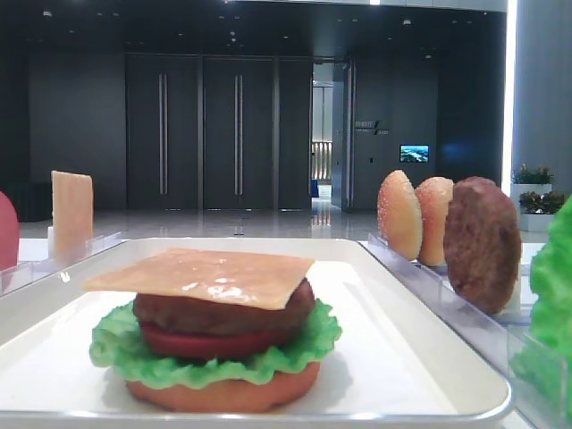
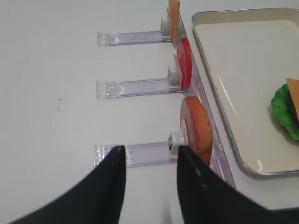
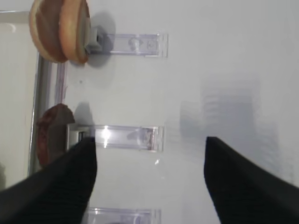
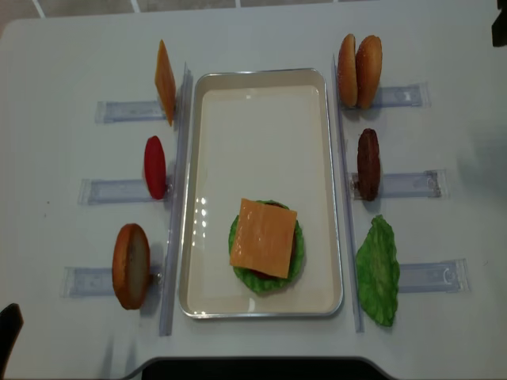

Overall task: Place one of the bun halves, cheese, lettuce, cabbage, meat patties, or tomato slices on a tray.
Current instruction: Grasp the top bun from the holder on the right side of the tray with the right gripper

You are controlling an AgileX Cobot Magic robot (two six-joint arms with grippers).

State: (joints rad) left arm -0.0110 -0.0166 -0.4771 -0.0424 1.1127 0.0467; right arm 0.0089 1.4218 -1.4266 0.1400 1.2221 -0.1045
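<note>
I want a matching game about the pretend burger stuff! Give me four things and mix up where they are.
Things:
1. cheese slice
2. tomato slice
3. meat patty
4. lettuce leaf

Places, in the overhead view:
A. standing in the middle rack right of the tray
B. lying on top of the burger stack on the tray
C. right of the tray, nearest the bottom edge of the view
D. standing in the middle rack left of the tray

Pairs: 1-B, 2-D, 3-A, 4-C
</note>
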